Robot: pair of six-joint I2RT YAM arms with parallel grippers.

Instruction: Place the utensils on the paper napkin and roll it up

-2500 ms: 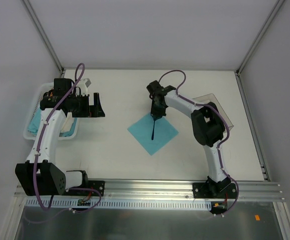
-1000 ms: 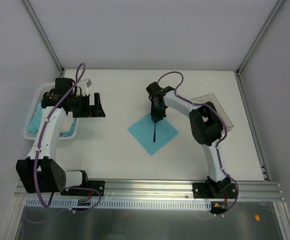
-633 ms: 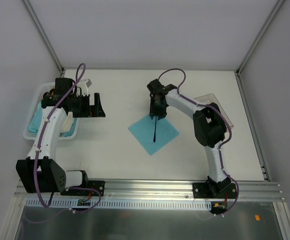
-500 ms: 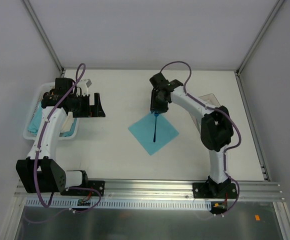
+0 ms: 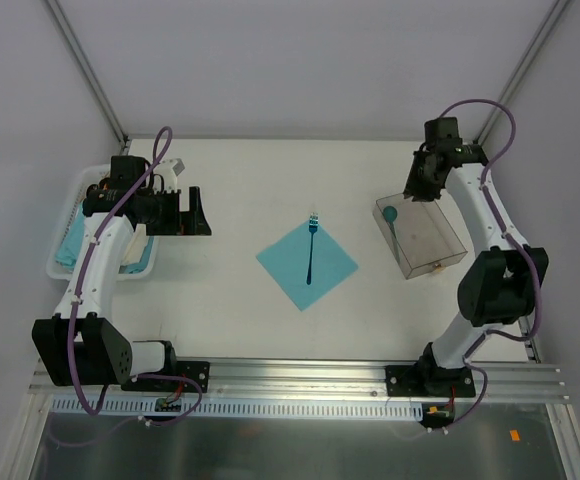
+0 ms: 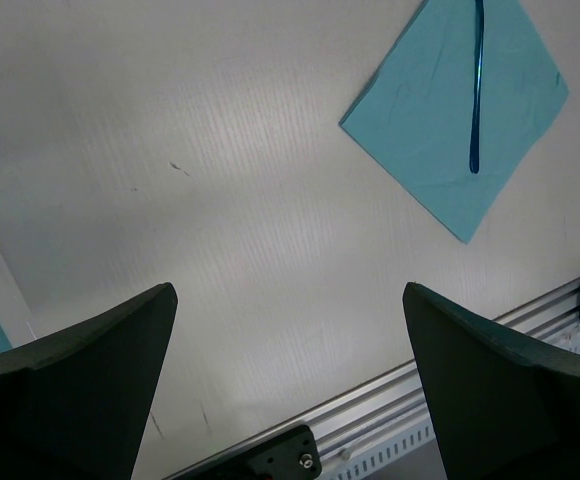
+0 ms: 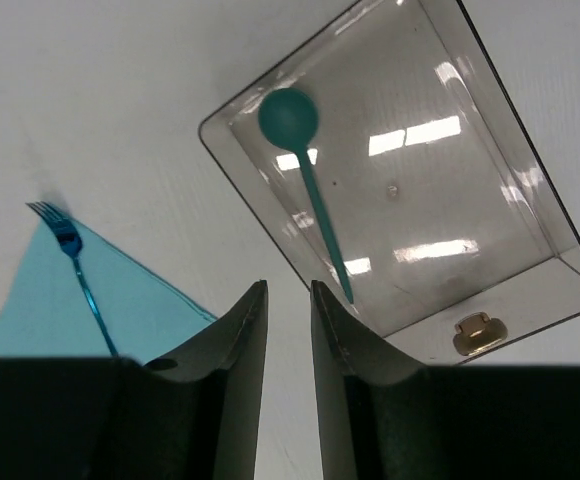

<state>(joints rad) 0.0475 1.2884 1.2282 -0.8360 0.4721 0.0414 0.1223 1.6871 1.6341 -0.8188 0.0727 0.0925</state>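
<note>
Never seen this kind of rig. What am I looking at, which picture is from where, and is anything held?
Two robot arms are bolted to the table. The wide picture looks down from above; the other two come from wrist cameras, so the dark shapes at the bottom are each gripper's fingers. A blue fork lies on a paper napkin mid-table. A teal spoon sits in a clear bin at right; a white basket stands at left. Nothing is held: the left gripper is wide open, the right gripper barely.
</note>
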